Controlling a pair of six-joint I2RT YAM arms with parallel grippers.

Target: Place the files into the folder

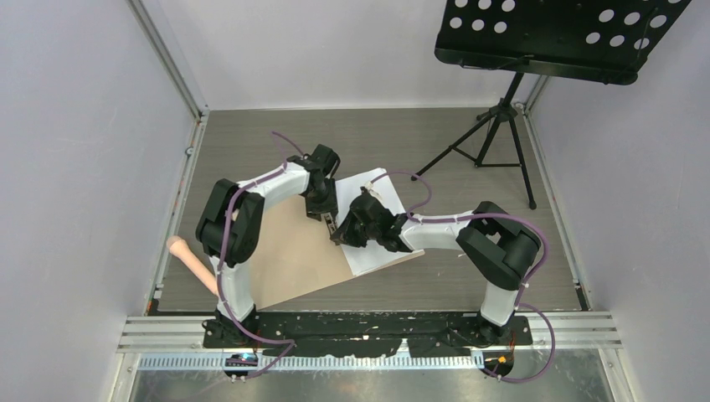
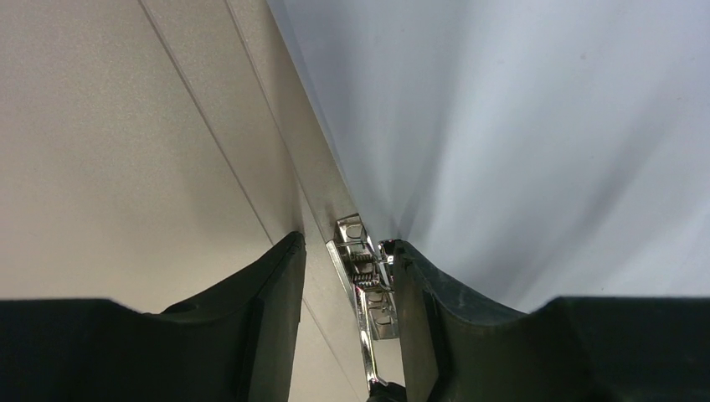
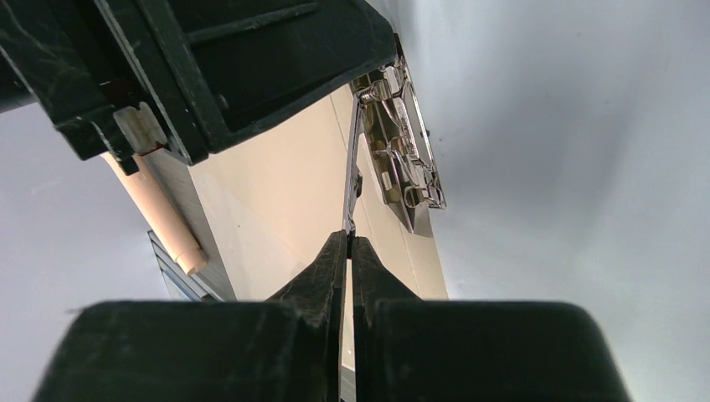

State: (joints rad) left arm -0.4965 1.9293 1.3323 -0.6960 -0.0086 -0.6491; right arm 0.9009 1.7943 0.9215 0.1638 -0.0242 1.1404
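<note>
The tan folder (image 1: 293, 255) lies open on the table, and the white files (image 1: 378, 249) rest on its right leaf. A metal clip (image 2: 365, 276) sits along the crease. My left gripper (image 1: 326, 221) is open and its jaws straddle the clip (image 2: 343, 248); the folder leaf (image 2: 126, 151) is on its left and the files (image 2: 519, 126) on its right. My right gripper (image 1: 340, 235) is shut (image 3: 347, 239) on the clip's thin metal lever (image 3: 350, 184), which stands up from the clip (image 3: 403, 142). The files (image 3: 569, 167) and the folder (image 3: 276, 193) also show in the right wrist view.
A cream cylinder (image 1: 191, 261) lies at the folder's left edge and shows in the right wrist view (image 3: 159, 209). A black music stand (image 1: 553, 33) on a tripod (image 1: 494, 138) stands at the back right. White walls enclose the table.
</note>
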